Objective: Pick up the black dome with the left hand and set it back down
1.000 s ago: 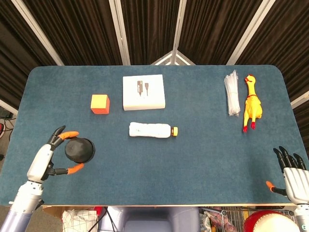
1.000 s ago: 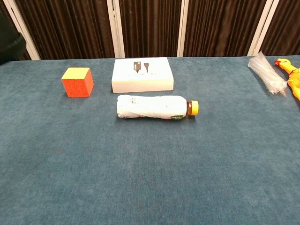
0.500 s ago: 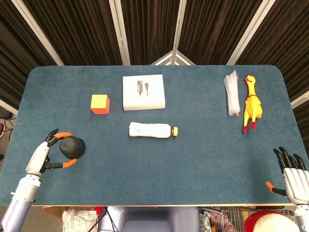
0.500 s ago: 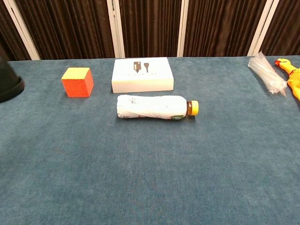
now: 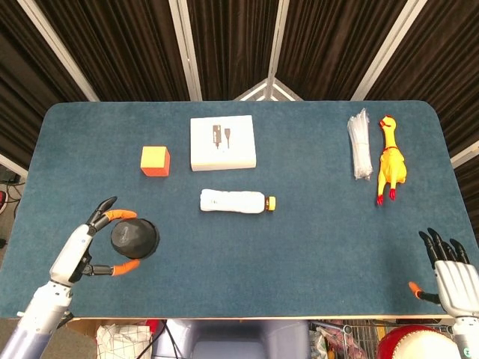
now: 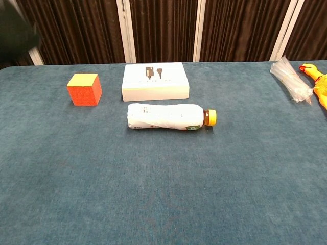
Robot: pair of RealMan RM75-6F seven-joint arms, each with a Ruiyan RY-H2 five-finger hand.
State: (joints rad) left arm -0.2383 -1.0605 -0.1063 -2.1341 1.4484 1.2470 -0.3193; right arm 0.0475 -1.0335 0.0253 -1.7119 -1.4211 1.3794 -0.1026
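Head and chest views of the blue-carpeted bench (image 5: pixel 314 254). At far left, the left robot hand (image 5: pixel 84 247) holds the black dome (image 5: pixel 134 238), a smooth, matte, rounded form with a slightly flared base; orange-tipped fingers (image 5: pixel 118 215) curve over its far side and an orange-tipped thumb sits at its near side, so the dome is clasped between them over the front-left part of the bench. In the chest view the dome appears as a dark blur (image 6: pixel 15 30) at the upper-left corner, above the level of the bench surface, which indicates it is lifted clear of the cloth. The left forearm runs from the hand down to the lower-left corner of the head view. To the right lie an orange cube (image 5: pixel 155 161), a white flat box (image 5: pixel 222 143) printed with a small cable picture, and a white-wrapped bottle (image 5: pixel 238 201) on its side, its yellow cap pointing right. Farther right are a clear plastic bundle (image 5: pixel 360 143) and, just beside it, a yellow rubber chicken (image 5: pixel 391 159). At far right, the right robot hand (image 5: pixel 447 271) hovers at the front edge, fingers spread and holding nothing.
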